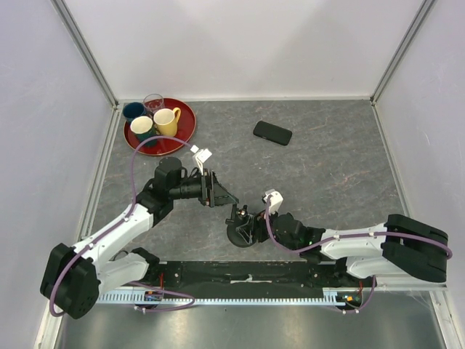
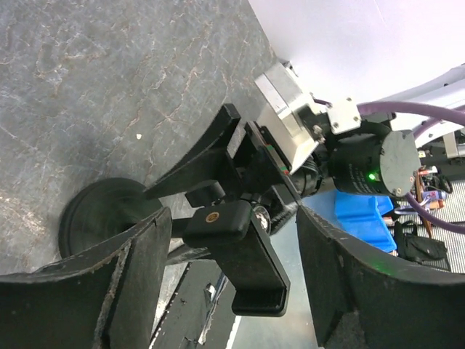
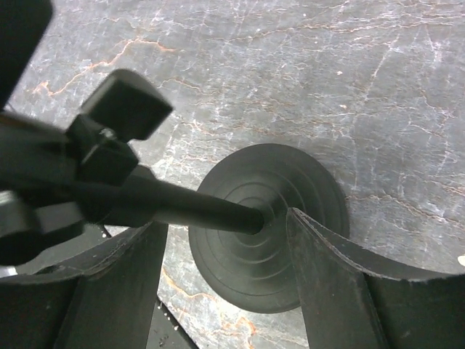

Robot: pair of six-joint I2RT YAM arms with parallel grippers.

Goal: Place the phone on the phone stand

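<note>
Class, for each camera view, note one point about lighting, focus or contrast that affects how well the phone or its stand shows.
Top external: even light, the phone crisp on the table, the phone stand lost, black among black. Left wrist: the stand's clamp sharp, the wall behind glaring white. Right wrist: the disc base with its rings clear, the clamp near the lens blurred.

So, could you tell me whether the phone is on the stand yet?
Off: the phone lies flat on the table, well away from the stand, whose clamp holds nothing.
</note>
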